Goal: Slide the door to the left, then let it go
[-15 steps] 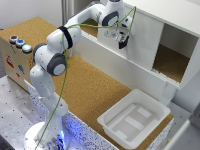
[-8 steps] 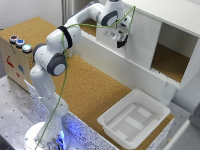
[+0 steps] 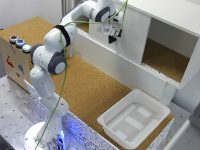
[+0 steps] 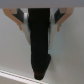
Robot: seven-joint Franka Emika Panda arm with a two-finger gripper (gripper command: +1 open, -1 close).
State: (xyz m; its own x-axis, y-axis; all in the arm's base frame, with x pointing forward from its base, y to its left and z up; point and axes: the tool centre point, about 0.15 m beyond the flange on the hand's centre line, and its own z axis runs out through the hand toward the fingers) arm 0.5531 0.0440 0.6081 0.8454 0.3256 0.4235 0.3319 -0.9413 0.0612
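1 white tray (image 3: 134,120) (nothing inside), cabinet (image 3: 170,45) half open, jaws grasping door (image 3: 131,35) handle (image 4: 41,42)

A robotics lab: perforated metal bench (image 3: 12,95), cork-topped table (image 3: 90,85), mock cabinet (image 3: 165,30).

Door on the cabinet front

We see the door (image 3: 131,36), a flat white upright panel, covering the part of the cabinet front toward the exterior view's left; the opening lies bare to its right. We see a dark handle (image 4: 40,42) on its smooth face up close.
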